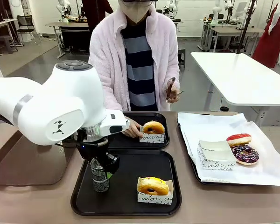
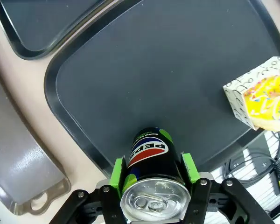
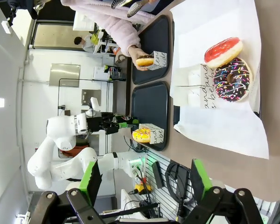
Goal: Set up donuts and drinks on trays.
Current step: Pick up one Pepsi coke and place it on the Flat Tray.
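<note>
My left gripper (image 1: 101,169) is shut on a black Pepsi can (image 1: 100,177), held upright at the left side of the near black tray (image 1: 126,205). In the left wrist view the green pads (image 2: 117,170) clamp the can (image 2: 150,151) over the tray (image 2: 154,70). A yellow donut in its sleeve (image 1: 153,187) lies on the same tray. On the far black tray (image 1: 130,142) the person's hand (image 1: 132,129) holds a chocolate donut (image 1: 153,128). My right gripper (image 3: 144,179) is open and holds nothing, high above the table.
A paper-lined tray (image 1: 270,175) at the right carries a red donut (image 1: 238,139), a dark sprinkled donut (image 1: 246,156) and an empty sleeve (image 1: 214,155). The person's other hand holds tongs (image 1: 170,88). A brown tray (image 1: 18,163) lies at the left.
</note>
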